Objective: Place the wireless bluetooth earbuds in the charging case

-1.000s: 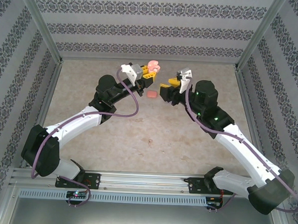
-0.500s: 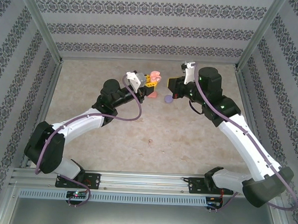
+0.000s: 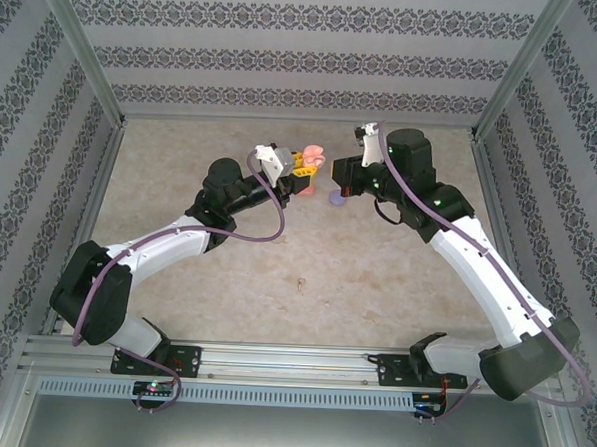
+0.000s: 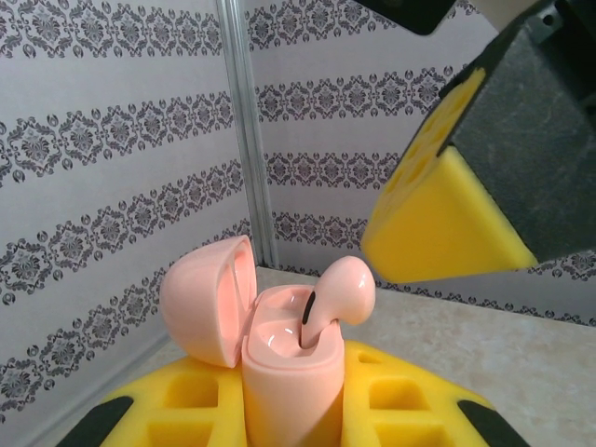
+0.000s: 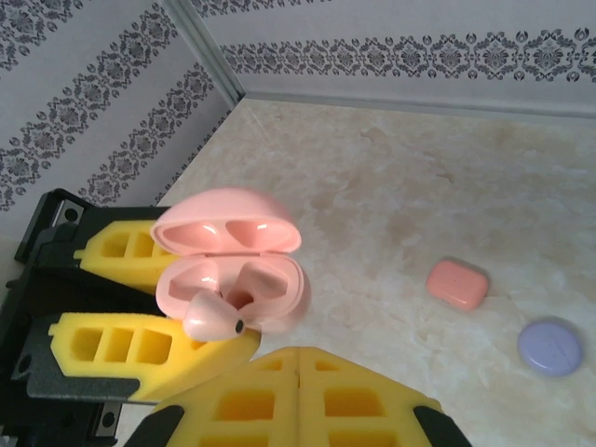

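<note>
Case: pink case (image 4: 289, 372), lid open, clamped in L gripper (image 3: 301, 167).
Earbud: pink earbud (image 4: 340, 289) half in slot.
R gripper (image 5: 298, 391): jaws together, just right of earbud.
On table below it: coral case (image 5: 457, 282), purple case (image 5: 550, 346).

The left arm (image 3: 167, 242) and right arm (image 3: 476, 268) are stretched forward and bent inward; the grippers are brought close, facing each other; the left gripper (image 3: 307, 166) is clamped on a pink case (image 4: 289, 372); the right gripper (image 5: 298, 391) is held with its fingers pressed together.
</note>
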Controlling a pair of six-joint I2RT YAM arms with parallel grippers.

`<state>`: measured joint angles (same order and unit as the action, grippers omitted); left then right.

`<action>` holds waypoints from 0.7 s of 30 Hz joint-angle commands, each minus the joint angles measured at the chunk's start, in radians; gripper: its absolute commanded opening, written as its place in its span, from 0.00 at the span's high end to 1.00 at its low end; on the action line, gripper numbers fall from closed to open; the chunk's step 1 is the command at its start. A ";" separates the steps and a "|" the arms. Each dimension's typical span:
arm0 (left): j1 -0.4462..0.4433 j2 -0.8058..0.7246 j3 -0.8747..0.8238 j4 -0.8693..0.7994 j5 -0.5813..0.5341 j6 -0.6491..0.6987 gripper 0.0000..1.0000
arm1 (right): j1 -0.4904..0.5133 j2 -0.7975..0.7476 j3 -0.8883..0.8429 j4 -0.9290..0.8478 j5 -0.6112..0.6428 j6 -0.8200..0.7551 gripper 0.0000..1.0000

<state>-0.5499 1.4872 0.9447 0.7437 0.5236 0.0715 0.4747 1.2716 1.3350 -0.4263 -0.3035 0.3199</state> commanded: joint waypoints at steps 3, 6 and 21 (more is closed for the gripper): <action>-0.001 0.009 -0.006 0.051 0.034 0.001 1.00 | -0.004 0.027 0.052 -0.006 0.005 0.008 1.00; -0.001 0.010 -0.003 0.052 0.038 -0.004 1.00 | -0.002 0.038 0.057 -0.004 -0.004 0.010 1.00; -0.002 0.028 0.011 0.049 0.037 -0.013 1.00 | 0.049 0.054 0.087 -0.026 -0.013 -0.002 1.00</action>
<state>-0.5499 1.5066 0.9447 0.7452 0.5461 0.0704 0.5087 1.3258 1.3922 -0.4442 -0.3050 0.3191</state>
